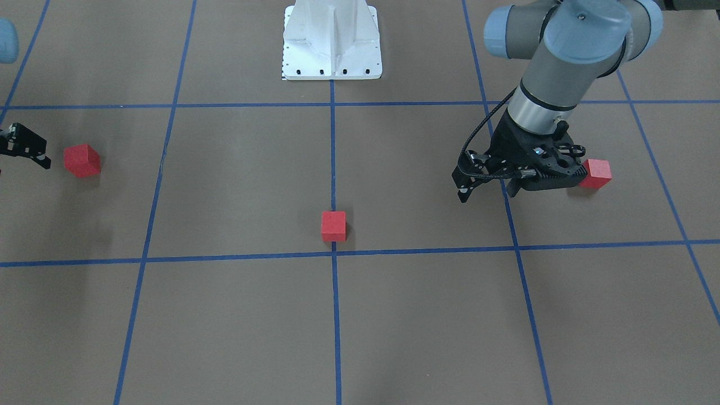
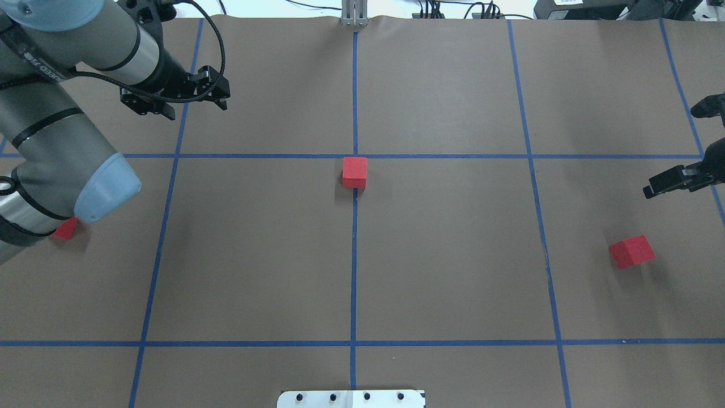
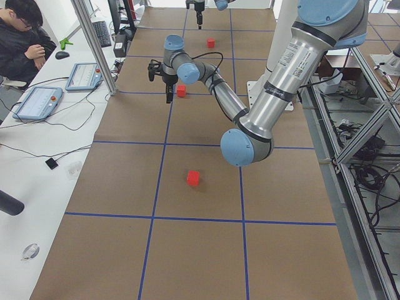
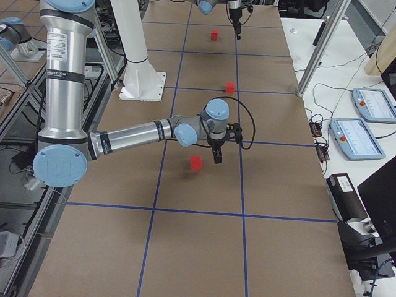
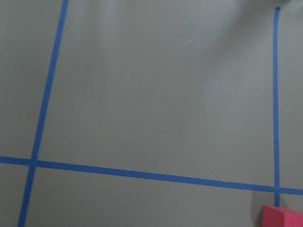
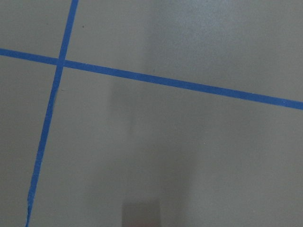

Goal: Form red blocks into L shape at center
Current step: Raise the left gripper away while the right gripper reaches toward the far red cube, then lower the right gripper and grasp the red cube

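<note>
You are gathering: center block (image 2: 354, 171) sitting just near of the center (image 2: 355, 156), left block (image 1: 596, 173) and right block (image 2: 632, 251) lying well out. Left gripper (image 1: 487, 191) and right gripper (image 2: 670, 152) are gaping, empty. Next is calling for lowering onto the left block.

This is looking like a robotics lab. Blue tape (image 2: 355, 255) is marking a grid across the brown counter (image 2: 453, 255). Aluminium posts (image 3: 94, 44) are framing the rig. An operator (image 3: 25, 37) is sitting at a white side desk (image 3: 37, 162), where two teach pendants (image 3: 84, 75) are lying. Cables (image 3: 375, 187) are trailing along the frame behind the big arm (image 3: 281, 81).
</note>
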